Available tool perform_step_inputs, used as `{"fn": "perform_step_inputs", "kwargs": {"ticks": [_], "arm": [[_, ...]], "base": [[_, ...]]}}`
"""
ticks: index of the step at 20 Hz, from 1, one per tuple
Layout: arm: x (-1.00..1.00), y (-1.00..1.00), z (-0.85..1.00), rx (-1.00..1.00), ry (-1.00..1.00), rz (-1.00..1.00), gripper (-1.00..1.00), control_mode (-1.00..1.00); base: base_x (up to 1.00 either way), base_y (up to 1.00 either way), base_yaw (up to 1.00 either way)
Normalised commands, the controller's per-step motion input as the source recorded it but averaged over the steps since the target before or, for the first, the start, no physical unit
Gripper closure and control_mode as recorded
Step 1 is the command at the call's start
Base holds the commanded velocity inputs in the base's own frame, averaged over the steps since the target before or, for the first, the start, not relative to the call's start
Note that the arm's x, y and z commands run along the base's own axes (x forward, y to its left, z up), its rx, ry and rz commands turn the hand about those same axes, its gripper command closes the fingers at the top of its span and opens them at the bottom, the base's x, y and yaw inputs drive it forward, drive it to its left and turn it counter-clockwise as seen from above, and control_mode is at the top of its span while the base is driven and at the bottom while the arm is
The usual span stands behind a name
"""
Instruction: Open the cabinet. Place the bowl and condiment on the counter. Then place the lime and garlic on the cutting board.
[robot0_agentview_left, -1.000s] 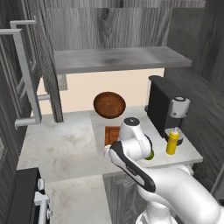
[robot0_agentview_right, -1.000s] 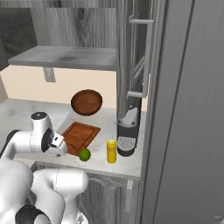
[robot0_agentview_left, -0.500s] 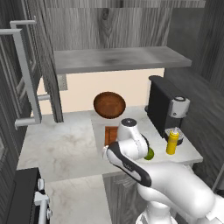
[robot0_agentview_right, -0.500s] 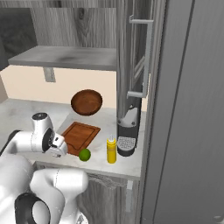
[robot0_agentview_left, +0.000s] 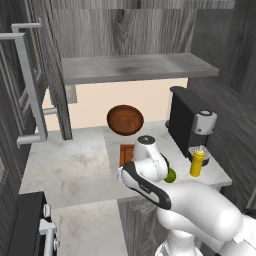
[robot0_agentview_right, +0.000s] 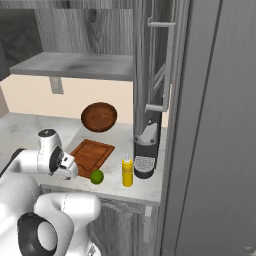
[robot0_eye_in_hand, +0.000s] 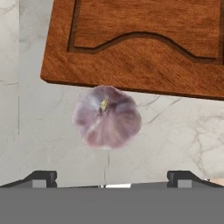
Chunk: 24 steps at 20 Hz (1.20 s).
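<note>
You're on the garlic step now. The cabinet (robot0_agentview_left: 45, 95) stands open, the bowl (robot0_agentview_left: 125, 119) leans at the back of the bench (robot0_agentview_left: 70, 165), and the condiment (robot0_agentview_left: 198, 162) stands upright by the coffee machine (robot0_agentview_left: 190, 122), so the first half looks done. Your claw (robot0_eye_in_hand: 111, 177) hangs just short of the garlic (robot0_eye_in_hand: 107, 117), tips spread wide apart, nothing between them. The bulb lies on the marbled stone just off the near edge of the cutting board (robot0_eye_in_hand: 140, 43), close to it but not on it. The lime (robot0_agentview_right: 97, 176) waits on the stone too, just off the board's corner, near the yellow bottle.

Next call, I'd say: move forward toward the board until over the bulb, then drop until the tips straddle it, close, then lift high enough to clear the board's raised edge before carrying it across. It's lumpy and rounded, so it may roll if one tip lands first.

The stone is flat, pale and veined. The open doors flank you on both sides, with the grey shelf overhead, so it's a tight alcove.
</note>
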Motion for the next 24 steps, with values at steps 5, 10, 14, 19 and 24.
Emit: {"fn": "perform_step_inputs", "kwargs": {"ticks": [5,10,14,19,24], "arm": [[0.04,-0.02,-0.06,0.02,-0.01,0.0,-1.0,-1.0],[0.1,0.0,-0.1,0.03,0.0,-0.01,-1.0,-1.0],[0.08,-0.05,-0.17,0.03,0.0,-0.03,-1.0,-1.0],[0.05,-0.06,-0.25,0.0,0.0,-0.04,-1.0,-1.0],[0.09,-0.01,-0.24,0.0,0.0,-0.03,-1.0,-1.0]], "base": [[0.0,0.0,0.0],[0.0,0.0,0.0],[0.0,0.0,0.0],[0.0,0.0,0.0],[0.0,0.0,0.0]]}}
